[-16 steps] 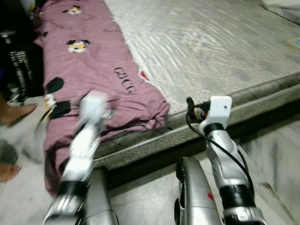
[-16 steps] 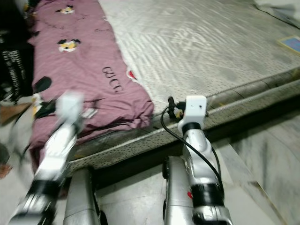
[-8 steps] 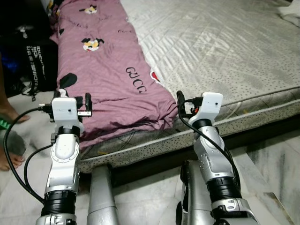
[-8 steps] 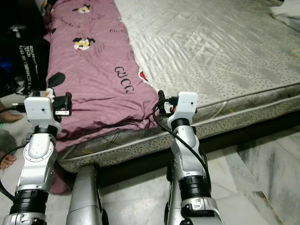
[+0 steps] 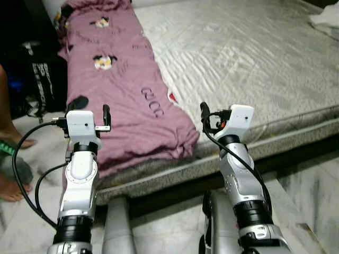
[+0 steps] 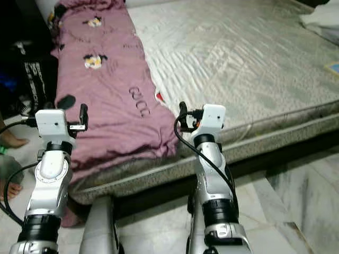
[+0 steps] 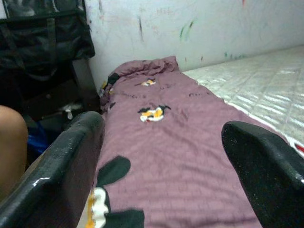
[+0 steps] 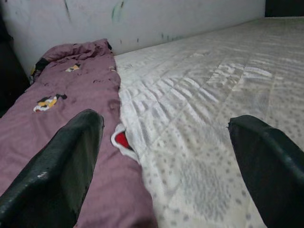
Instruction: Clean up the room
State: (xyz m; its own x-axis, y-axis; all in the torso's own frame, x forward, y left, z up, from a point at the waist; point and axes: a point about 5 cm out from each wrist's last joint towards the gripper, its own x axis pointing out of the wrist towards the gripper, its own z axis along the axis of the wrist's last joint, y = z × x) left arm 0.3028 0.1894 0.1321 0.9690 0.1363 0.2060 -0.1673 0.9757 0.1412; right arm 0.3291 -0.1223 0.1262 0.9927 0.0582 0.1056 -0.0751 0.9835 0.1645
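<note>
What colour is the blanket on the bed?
The blanket is purplish pink with cartoon prints, clearest in the left eye view.

Mauve blanket, pale quilted mattress, black fingers.

The blanket (image 5: 127, 100) is showing a dusty mauve-pink ground, carrying black-and-yellow cartoon prints, dark lettering and a small red-and-white patch at its edge. The mattress (image 5: 249, 63) is appearing grey-white with a quilted diamond pattern on top and a dark speckle along its side. The left gripper (image 7: 166, 166) and right gripper (image 8: 161, 161) are showing glossy black fingers (image 7: 61, 171) on silver arms with white wrist housings. The floor (image 5: 312, 180) is looking like grey-veined white marble. A black bag (image 5: 45, 79) is bearing white lettering. The wall (image 7: 199, 28) is showing off-white with green and dark scribbles.
</note>
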